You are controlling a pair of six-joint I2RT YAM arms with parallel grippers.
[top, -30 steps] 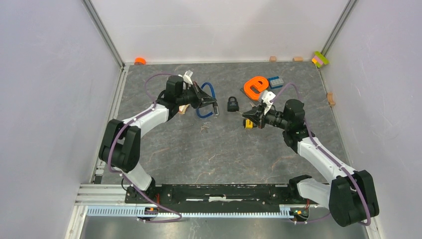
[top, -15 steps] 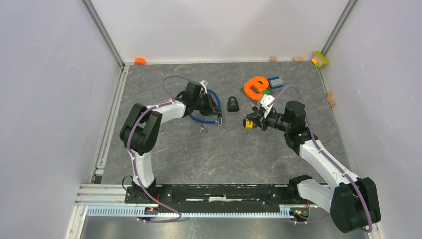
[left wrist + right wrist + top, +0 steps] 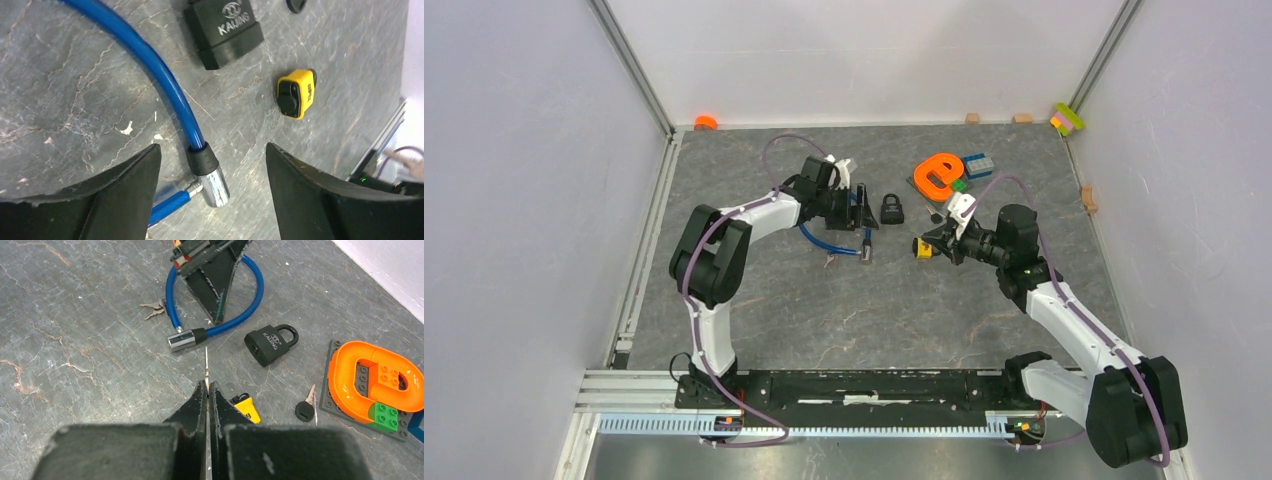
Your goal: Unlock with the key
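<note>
left hand (image 3: pixel 212 147) — spread above blue cable lock (image 3: pixel 150 60) | right hand (image 3: pixel 206 386) — pressed together, pinching thin key (image 3: pixel 206 364)

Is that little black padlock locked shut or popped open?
Shut, it seems: the padlock lies flat, with both legs of its shackle seated in the body.

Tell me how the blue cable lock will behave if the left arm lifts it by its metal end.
The blue cable lock is probably springy rather than limp, since it holds a smooth loop. Its metal end looks polished and round, so it may slip or twist.
</note>
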